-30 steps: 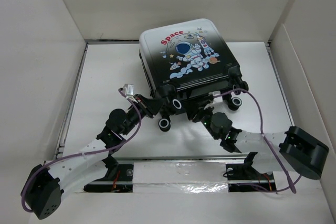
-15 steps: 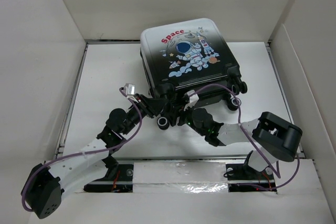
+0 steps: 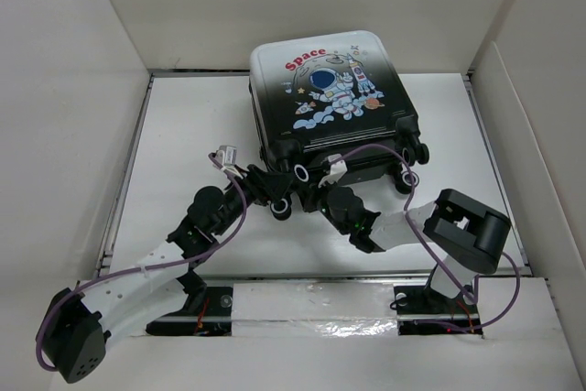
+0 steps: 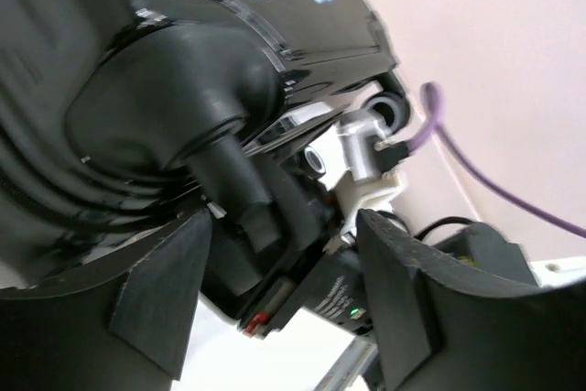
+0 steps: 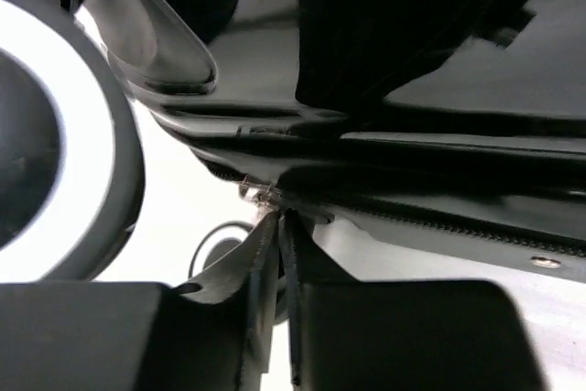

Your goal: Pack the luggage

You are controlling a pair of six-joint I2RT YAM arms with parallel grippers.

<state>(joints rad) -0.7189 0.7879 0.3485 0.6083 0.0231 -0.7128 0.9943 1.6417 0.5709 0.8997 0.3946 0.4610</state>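
Note:
The luggage [image 3: 334, 98] lies closed on the white table, astronaut side up, wheels toward the arms. My left gripper [image 3: 279, 191] sits at its near left corner, open, fingers [image 4: 160, 290] apart just below a black caster wheel [image 4: 179, 103], gripping nothing. My right gripper [image 3: 322, 191] is pressed to the near edge beside it. In the right wrist view its jaws [image 5: 279, 254] are shut on the thin dark zipper pull [image 5: 267, 263] hanging from the slider [image 5: 261, 191] on the zipper line. A white-rimmed wheel [image 5: 64, 135] fills the left.
White walls stand at the left [image 3: 64, 135], back and right [image 3: 540, 135]. The right arm's purple cable loops over the suitcase's near edge. The right arm's elbow [image 3: 467, 231] juts out near the front right. A metal rail [image 3: 302, 304] runs along the near edge.
The left gripper has opened off the wheel. The right arm swung in to the left and its gripper closed on the zipper pull. The suitcase shifted slightly back and right.

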